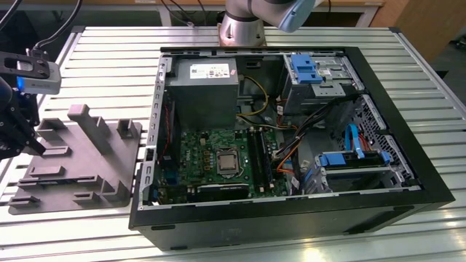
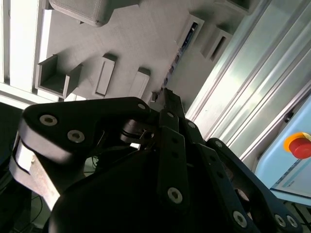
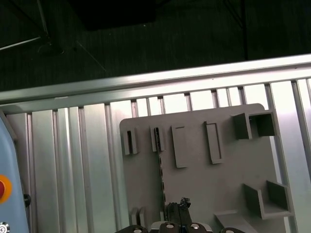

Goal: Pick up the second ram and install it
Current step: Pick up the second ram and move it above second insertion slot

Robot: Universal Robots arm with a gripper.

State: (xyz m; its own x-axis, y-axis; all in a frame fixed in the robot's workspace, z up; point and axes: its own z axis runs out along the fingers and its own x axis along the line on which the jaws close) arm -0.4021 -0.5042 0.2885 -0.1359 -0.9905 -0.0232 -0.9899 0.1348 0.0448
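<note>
Second ram [image 3: 161, 174] in gray fixture [image 3: 199, 194], tool [image 3: 178, 209] low over its end

Looks to me like a robotics lab or test workshop, not anybody's home or office. The rig I'm driving sits at a slatted aluminium table [image 1: 102, 60] made of extrusion profiles, with the arm's base [image 1: 244, 27] rising at its far edge. An opened PC tower [image 1: 291, 218] lies on its side with the motherboard [image 1: 218, 158] bare. Beside it is a gray plastic fixture [image 1: 80, 158] full of blocks and slots, with a ram stick [image 3: 161, 170] on edge in one slot. The second wrist view has a red emergency-stop button [image 2: 300, 144] on a pale blue box [image 2: 286, 174].
</note>
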